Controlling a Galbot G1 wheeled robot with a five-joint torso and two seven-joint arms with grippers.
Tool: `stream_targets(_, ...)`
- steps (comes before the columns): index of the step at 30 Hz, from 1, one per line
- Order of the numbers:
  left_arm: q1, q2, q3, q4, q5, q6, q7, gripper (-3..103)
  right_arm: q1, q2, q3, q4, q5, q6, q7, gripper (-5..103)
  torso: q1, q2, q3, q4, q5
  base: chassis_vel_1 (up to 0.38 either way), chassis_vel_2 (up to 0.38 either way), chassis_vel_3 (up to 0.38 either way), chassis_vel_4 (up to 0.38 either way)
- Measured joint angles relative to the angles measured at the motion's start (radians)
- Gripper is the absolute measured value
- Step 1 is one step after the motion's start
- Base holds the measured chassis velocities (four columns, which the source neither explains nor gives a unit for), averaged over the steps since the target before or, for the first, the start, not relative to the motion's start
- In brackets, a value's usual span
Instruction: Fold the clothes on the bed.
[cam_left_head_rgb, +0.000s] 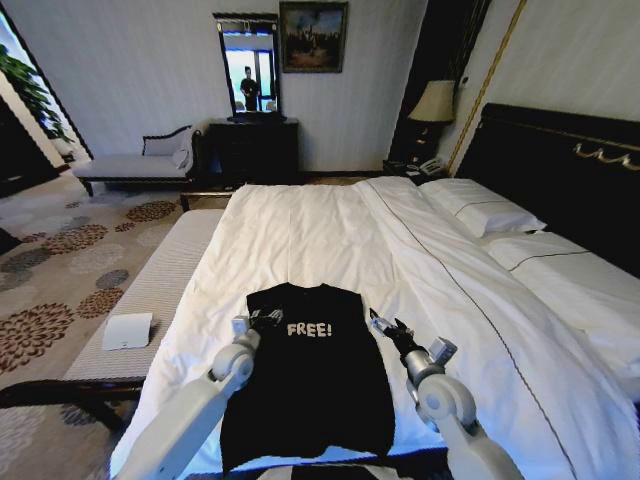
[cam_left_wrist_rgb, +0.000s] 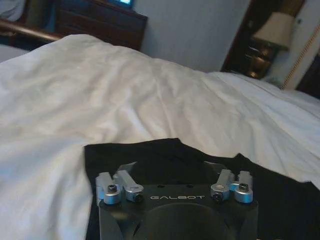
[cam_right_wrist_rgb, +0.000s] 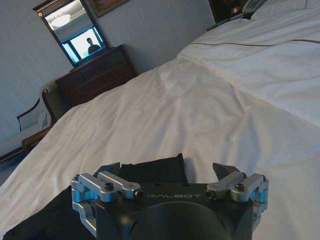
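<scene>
And there's the black T-shirt (cam_left_head_rgb: 310, 385), "FREE!" across the chest, lying flat and narrow on the near side of the bed (cam_left_head_rgb: 330, 235), sleeves tucked in. Left pincer (cam_left_head_rgb: 262, 320) sits right at the shirt's upper left shoulder, fingers spread apart over the dark fabric. Right pincer (cam_left_head_rgb: 385, 326) is at the upper right corner, just at the shirt's edge, jaws apart too, nothing between them. White duvet all around, pillows (cam_left_head_rgb: 482, 214) up by the dark headboard (cam_left_head_rgb: 560, 170).
</scene>
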Motion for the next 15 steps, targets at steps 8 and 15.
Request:
stream_targets(8,0.050,-0.029,-0.059,0.019,-0.052,-0.015,0.021,100,-0.006,-0.003,0.000,0.013,-0.001,-0.002,0.002,100,0.000,0.000,0.000,-0.0001,0.0001,0.000,0.000,0.000,0.000)
stream_targets(15,0.038,-0.049,-0.082,0.073,-0.134,-0.014,0.023,100,-0.018,-0.016,0.021,0.024,0.002,-0.002,0.003,100,0.000,0.000,0.000,-0.0003,-0.0001,0.000,0.000,0.000,0.000)
